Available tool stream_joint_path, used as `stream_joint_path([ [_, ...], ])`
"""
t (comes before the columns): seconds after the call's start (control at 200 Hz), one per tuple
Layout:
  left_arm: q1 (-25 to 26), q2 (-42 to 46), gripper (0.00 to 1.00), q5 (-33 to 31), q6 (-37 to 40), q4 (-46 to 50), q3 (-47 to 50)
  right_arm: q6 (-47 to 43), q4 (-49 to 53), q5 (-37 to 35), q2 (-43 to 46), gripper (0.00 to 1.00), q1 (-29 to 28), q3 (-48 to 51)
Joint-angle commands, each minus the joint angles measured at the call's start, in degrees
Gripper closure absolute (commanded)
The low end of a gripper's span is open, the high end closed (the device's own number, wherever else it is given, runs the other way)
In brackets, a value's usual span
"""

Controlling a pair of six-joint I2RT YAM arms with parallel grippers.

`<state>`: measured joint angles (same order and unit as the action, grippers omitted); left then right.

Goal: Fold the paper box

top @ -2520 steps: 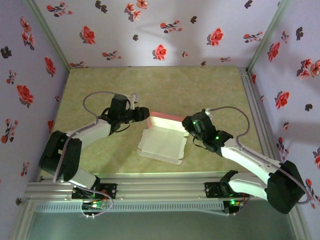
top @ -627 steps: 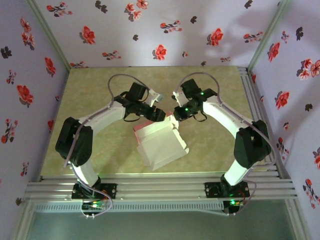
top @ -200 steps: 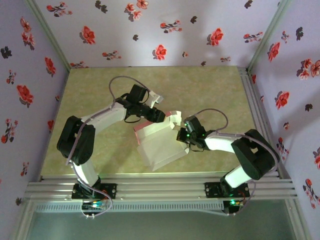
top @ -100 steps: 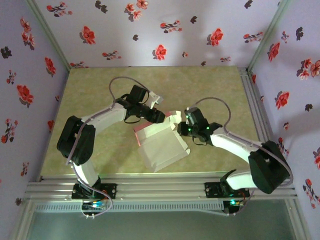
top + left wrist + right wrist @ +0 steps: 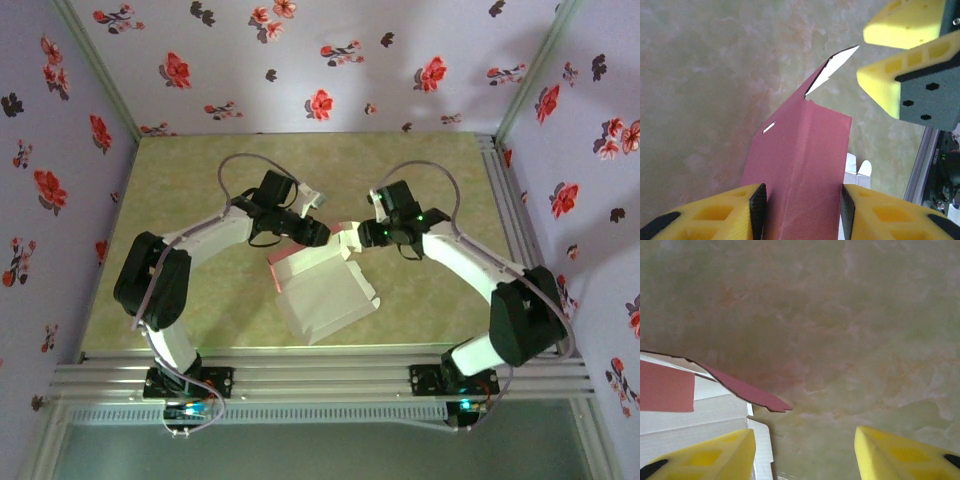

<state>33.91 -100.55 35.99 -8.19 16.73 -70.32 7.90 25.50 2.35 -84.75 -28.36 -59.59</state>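
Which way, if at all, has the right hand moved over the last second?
Yes. The right hand has moved away from the near rail toward the back wall, along the right edge of the paper box.

Mottled green table (image 5: pixel 430 170), paper box (image 5: pixel 325 295) on it

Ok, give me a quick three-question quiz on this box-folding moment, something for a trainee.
1. True or false: the right gripper is clamped on the paper box.
2. Which face of the card shows between the left gripper's pads? A grey-white, B salmon pink, C green.
3. Short answer: what colour are both grippers' fingers?

Key: 1 false, its jaws stand open with nothing between them; 2 B; 3 yellow.
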Motion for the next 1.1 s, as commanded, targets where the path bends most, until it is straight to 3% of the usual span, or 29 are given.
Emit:
stream_joint_path([
  [0.0,0.29,-1.43,0.55,-0.74,0.62,1.69,-0.63,-6.45,3.2,4.29,-2.75,0.45,0.06,-4.15],
  [0.225,0.1,-2.36,0.55,-0.83,1.72,3.55,-2.56,-8.94,5.39,7.85,-7.06,0.49,-0.47,-9.5],
  [0.72,-0.49,-2.79,0.55,-0.79,1.95,4.12,-3.77,-8.45,8.21,4.25,-8.19,0.88,-4.86,-11.8],
  [1.095,-0.34,-2.71,0.55,-0.65,0.59,3.48,-4.2,-3.3,5.87,1.45,-4.91,0.96,-7.59,-7.35],
])
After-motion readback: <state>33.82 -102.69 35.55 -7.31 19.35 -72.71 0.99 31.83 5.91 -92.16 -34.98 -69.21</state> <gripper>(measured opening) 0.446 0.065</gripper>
